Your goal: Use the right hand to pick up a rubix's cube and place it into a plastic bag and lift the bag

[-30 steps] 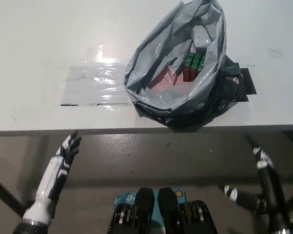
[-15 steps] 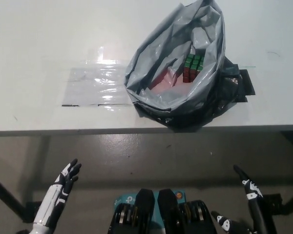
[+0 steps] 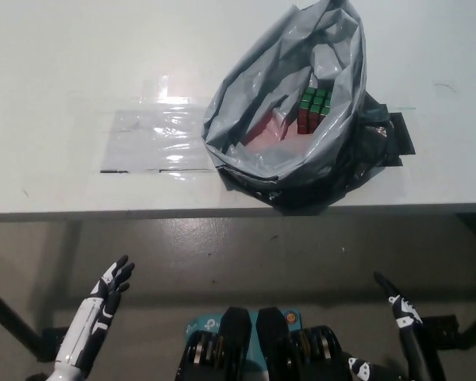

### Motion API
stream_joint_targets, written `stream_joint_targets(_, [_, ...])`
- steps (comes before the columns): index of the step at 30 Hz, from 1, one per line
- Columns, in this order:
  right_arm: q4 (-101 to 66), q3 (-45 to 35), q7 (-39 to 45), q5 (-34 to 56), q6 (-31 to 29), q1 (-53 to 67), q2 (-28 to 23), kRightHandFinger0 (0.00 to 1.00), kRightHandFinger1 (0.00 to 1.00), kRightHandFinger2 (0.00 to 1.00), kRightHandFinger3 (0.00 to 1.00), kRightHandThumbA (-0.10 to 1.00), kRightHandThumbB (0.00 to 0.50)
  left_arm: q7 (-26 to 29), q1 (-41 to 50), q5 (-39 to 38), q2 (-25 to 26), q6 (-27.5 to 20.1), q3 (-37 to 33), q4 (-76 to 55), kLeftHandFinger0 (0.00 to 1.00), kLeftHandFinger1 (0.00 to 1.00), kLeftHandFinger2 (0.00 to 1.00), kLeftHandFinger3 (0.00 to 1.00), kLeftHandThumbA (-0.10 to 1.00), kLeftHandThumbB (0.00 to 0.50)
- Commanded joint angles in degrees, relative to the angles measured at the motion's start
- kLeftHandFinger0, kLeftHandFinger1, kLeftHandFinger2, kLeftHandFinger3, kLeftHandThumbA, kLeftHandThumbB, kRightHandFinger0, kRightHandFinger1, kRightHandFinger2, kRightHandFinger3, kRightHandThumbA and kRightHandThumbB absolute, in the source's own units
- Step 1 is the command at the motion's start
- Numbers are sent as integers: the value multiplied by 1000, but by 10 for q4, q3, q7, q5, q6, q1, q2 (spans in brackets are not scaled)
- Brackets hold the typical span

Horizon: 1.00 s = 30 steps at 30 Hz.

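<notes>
A grey plastic bag (image 3: 289,103) stands open on the white table (image 3: 71,63), its mouth facing up. Inside it lies the Rubik's cube (image 3: 313,109), showing green and red faces. My white left hand (image 3: 103,298) hangs open below the table's front edge at the lower left. My black right hand (image 3: 401,333) is low at the lower right, fingers spread, holding nothing. Both hands are well clear of the bag.
A clear plastic sheet (image 3: 155,139) lies flat on the table left of the bag. Black tape marks (image 3: 401,131) show under the bag's right side. The table's front edge (image 3: 143,214) runs across the middle, with grey floor below.
Both hands have dropped lower and away from the table's edge. The bag and cube have not moved.
</notes>
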Motion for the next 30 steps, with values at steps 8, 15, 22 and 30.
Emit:
stream_joint_targets(8, [-22, -2, 34, 7, 10, 9, 9, 1000, 1000, 1000, 1000, 854, 181, -2, -2, 10, 10, -10, -5, -16, 1000, 1000, 1000, 1000, 1000, 206])
stream_joint_targets(15, [-21, -3, 42, 5, 11, 10, 11, 1000, 1000, 1000, 1000, 863, 174, -1, -1, 17, 10, -3, -6, -20, 1000, 1000, 1000, 1000, 1000, 205])
stream_joint_targets(22, [-12, 0, 54, 15, -13, -1, 7, 1000, 1000, 1000, 1000, 979, 239, 0, -5, 16, 8, -2, -4, -18, 1000, 1000, 1000, 1000, 1000, 226])
stream_joint_targets(30, [10, 5, 122, 168, -61, -9, 6, 1000, 1000, 1000, 1000, 1000, 208, -2, -1, 30, 12, 16, -8, -26, 1000, 1000, 1000, 1000, 1000, 248])
